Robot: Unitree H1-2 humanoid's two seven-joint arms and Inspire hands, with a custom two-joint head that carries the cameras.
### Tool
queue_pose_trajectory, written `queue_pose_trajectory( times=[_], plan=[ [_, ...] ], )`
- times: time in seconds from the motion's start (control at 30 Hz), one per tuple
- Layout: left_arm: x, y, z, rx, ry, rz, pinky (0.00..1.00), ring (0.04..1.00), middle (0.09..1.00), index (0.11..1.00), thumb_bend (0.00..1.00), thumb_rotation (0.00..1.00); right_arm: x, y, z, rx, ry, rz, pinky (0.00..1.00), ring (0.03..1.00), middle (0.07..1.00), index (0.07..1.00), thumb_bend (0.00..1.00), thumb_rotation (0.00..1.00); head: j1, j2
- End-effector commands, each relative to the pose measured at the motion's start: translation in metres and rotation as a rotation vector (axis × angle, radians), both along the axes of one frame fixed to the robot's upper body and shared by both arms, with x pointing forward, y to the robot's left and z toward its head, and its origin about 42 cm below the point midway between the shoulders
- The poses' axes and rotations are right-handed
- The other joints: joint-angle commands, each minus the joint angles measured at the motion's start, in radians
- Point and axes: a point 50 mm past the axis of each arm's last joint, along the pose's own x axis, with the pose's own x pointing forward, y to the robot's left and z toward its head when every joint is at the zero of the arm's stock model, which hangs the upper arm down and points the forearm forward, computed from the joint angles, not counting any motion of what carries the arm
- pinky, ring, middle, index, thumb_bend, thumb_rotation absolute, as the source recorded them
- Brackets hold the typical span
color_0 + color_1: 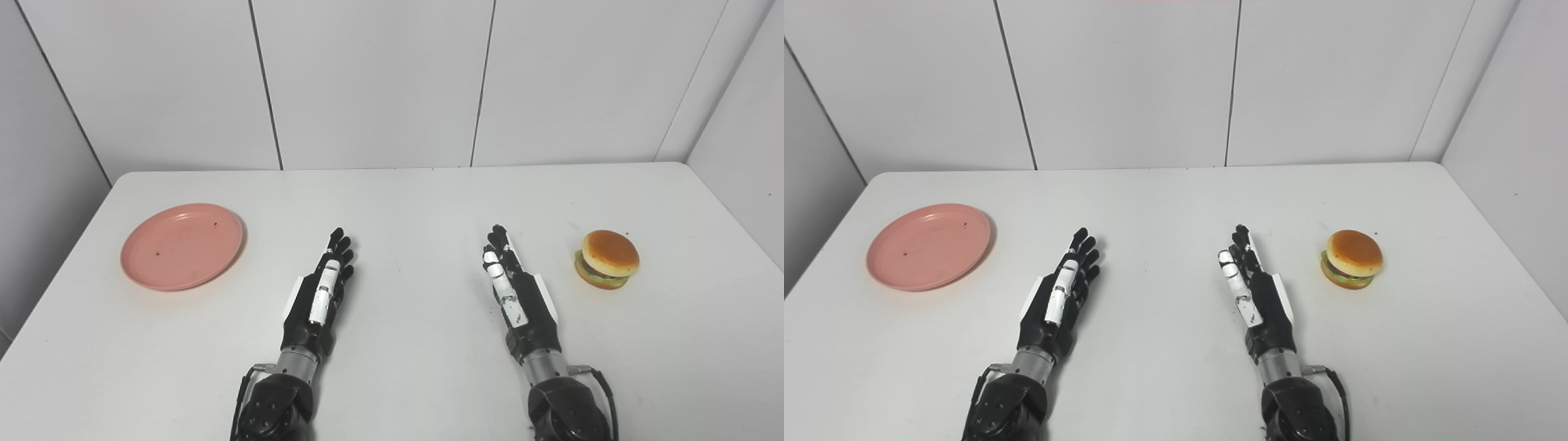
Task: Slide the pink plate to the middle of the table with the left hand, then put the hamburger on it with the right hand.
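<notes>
Left hand (pixel 321 288): black with a white strip along the thumb side, stretched out flat over the near middle of the table, fingers (pixel 340 245) straight and lying close alongside one another, pointing away toward the back wall and leaning slightly to the right; it holds nothing and touches no object. Right hand (pixel 514 288): same build, likewise extended with straight fingers (pixel 499 240) kept close together, pointing toward the back and leaning slightly to the left; it too holds nothing. The two hands lie side by side, well apart, with bare tabletop between them; whether the palms rest on the surface or hang just above it cannot be told. Forearms: dark, with a metal wrist collar each, entering from the bottom edge. Pink plate (pixel 182 246): round, shallow, a few dark specks on its face, lying flat on the left part of the table, to the left of the left hand and apart from it. Hamburger (pixel 607 259): browned bun over green and dark layers, standing on the right part of the table, to the right of the right hand and apart from it. Table (pixel 416 202): white, with rounded far corners. Wall (pixel 373 79): white panels divided by dark seams, closing in behind the table and along both sides.
</notes>
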Motion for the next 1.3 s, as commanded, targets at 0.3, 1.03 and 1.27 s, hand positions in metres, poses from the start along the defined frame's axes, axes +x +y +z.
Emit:
queue_pose_trajectory(
  times=[0.3,1.03,1.27],
  plan=[
    [-0.0020,0.0034,-0.0089,0.009,0.019,0.005,1.00,1.000,1.000,1.000,0.18,1.00,0.0074,0.0027,0.0122,0.003,-0.049,0.006,0.99,0.992,1.000,1.000,0.53,0.80,-0.002,-0.002],
    [0.0003,0.0038,-0.0083,0.000,0.014,0.014,1.00,1.000,1.000,1.000,0.19,1.00,0.0078,0.0037,0.0130,0.006,-0.047,0.008,0.99,0.989,1.000,1.000,0.54,0.81,-0.002,0.000],
    [-0.0004,0.0043,-0.0085,0.000,0.017,0.006,1.00,1.000,1.000,1.000,0.21,1.00,0.0071,0.0036,0.0136,0.000,-0.047,0.004,0.99,0.986,1.000,1.000,0.53,0.81,-0.002,0.000]
  ],
)
